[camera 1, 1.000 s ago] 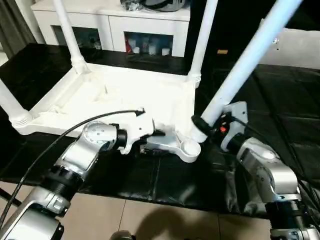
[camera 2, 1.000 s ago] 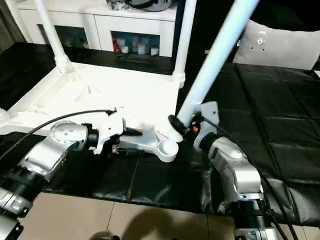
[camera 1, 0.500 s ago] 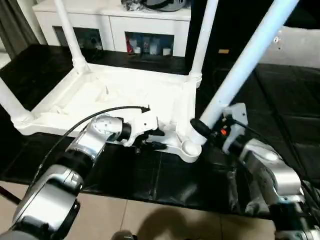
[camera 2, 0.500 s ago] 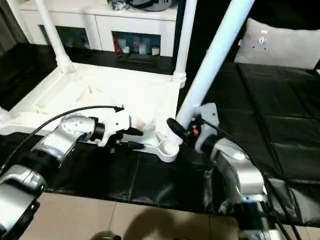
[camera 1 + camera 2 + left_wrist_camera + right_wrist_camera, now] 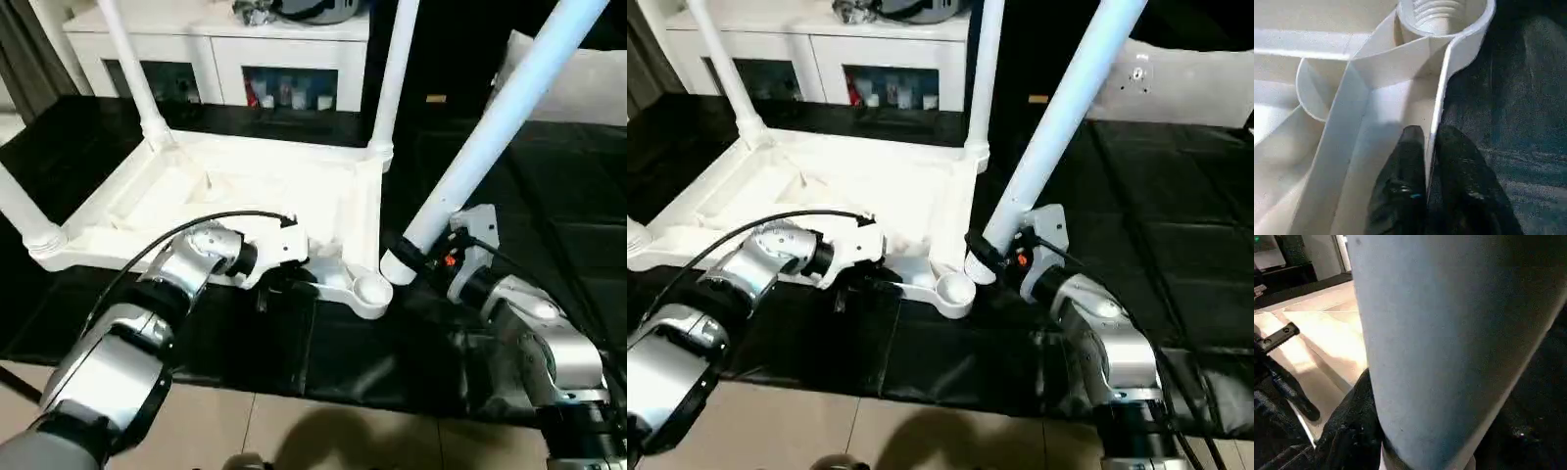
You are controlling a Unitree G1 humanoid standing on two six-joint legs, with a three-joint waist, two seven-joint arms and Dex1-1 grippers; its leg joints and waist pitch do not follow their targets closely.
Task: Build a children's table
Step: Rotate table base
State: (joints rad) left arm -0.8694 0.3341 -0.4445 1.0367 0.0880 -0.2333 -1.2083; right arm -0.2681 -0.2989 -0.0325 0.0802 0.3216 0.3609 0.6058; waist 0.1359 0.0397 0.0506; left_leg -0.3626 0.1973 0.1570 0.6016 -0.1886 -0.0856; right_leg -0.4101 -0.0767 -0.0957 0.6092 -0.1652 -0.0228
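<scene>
Fourth leg poised beside the last socket

Left claw pinches the tabletop rim; right claw grips the leg near the black table's front edge.

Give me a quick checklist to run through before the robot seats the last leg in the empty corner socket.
1. Right gripper holds the fourth leg: ok.
2. Left gripper pinches the table top's rim beside the socket: ok.
3. Empty socket clear, threads visible: ok.
4. Leg's lower end centred over the socket: not ok, it sits beside it.
5. Leg upright: not ok, tilted.
6. Other three legs seated: ok.
</scene>
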